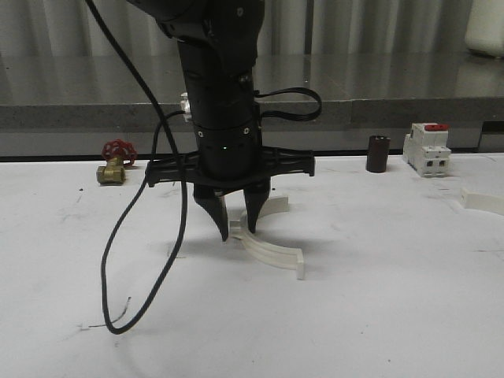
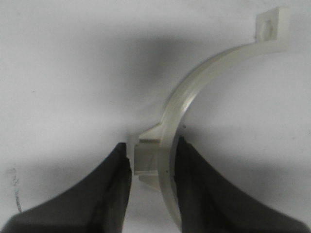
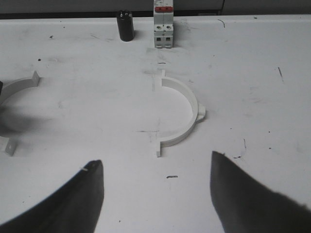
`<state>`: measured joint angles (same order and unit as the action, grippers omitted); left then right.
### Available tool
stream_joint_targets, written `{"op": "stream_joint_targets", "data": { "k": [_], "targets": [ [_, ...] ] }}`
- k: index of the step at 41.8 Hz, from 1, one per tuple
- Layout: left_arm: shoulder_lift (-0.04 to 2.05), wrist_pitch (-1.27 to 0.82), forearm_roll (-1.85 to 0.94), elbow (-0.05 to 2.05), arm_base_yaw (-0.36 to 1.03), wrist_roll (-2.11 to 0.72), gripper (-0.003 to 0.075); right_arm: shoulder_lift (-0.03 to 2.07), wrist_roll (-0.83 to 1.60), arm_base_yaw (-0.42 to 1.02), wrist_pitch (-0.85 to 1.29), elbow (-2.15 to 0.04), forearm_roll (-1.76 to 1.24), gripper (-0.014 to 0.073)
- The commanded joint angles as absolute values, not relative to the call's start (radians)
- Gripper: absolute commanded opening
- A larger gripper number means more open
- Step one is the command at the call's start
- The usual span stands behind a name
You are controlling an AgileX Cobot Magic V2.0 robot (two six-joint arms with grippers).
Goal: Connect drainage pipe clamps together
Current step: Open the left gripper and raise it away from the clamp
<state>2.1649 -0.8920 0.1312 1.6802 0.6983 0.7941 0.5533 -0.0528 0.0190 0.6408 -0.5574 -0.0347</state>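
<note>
- Clamp halves lie well apart: one half-ring (image 1: 268,248) sits on the white table (image 1: 378,315) under your left gripper (image 1: 236,224), the other half-ring (image 3: 182,114) lies off toward the robot's right, ahead of your right gripper (image 3: 155,194).
- Left gripper: fingers straddle the near half's arc beside its small middle lug (image 2: 146,158). One finger (image 2: 194,189) is at or touching the inner face, the other (image 2: 114,189) just beside the lug w/ a sliver of gap. Not fully clamped as far as you can tell; part-open around the band.
- In left wrist view the arc runs away from the jaws to its square end tab (image 2: 273,26); the piece lies flat, so the grip crosses the band, not along it.
- Right gripper: jaws wide apart, holding nothing. The second half is straight ahead, flat, open side facing toward the first half, end tabs in line.
- Key relation, my read: the open sides seem to face each other. Left arm is nearer its half, right arm nearer the other.
- Breaker (image 3: 164,22) and dark cylinder (image 3: 126,25) stand beyond, clear of the path.
</note>
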Motion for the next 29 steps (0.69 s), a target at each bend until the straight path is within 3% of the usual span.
{"op": "stream_joint_targets", "data": {
  "k": [1,12,29],
  "targets": [
    [2.104,-0.87,0.132,1.712,0.708,0.804,0.0232,0.562,-0.046,0.014,0.577,-0.584,-0.024,0.0499],
    [2.073,-0.875,0.137,1.712,0.708,0.775,0.0232,0.562,-0.046,0.014,0.577,-0.584,-0.024,0.0499],
    [1.708,-0.98,0.103,1.644,0.673,0.129,0.0231,0.562,-0.046,0.014,0.577,-0.584,-0.024,0.0499]
  ]
}}
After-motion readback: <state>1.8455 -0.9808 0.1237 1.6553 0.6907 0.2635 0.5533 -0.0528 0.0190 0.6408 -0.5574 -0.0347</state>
